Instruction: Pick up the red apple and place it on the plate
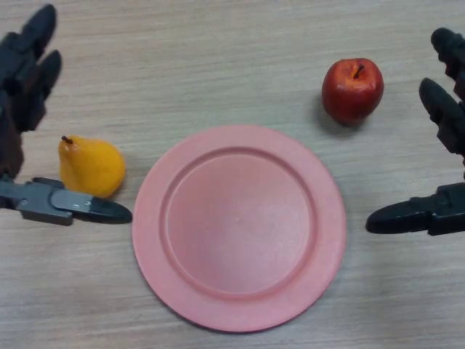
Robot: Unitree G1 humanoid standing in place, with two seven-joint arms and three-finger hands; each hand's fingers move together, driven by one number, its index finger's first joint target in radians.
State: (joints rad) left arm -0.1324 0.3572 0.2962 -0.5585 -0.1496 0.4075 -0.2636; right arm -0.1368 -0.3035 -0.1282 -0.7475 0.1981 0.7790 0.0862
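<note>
Head view, we note: red apple [353, 90] on table [218, 65], two o'clock of empty plate [239, 227]. Right robot hand [445, 156] spread, nearest, suited to grasp; left robot hand [29, 145] spread, idle beside pear [90, 166].

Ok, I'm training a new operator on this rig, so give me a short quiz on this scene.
1. True or false: the apple already lies on the plate.
2. Which hand is nearer the apple? A) left hand B) right hand
3. Fill in: the fruit by the left hand's thumb is a yellow ____.

Key:
1. False: it sits on the table, beyond the plate's far right rim.
2. B.
3. pear.
</note>
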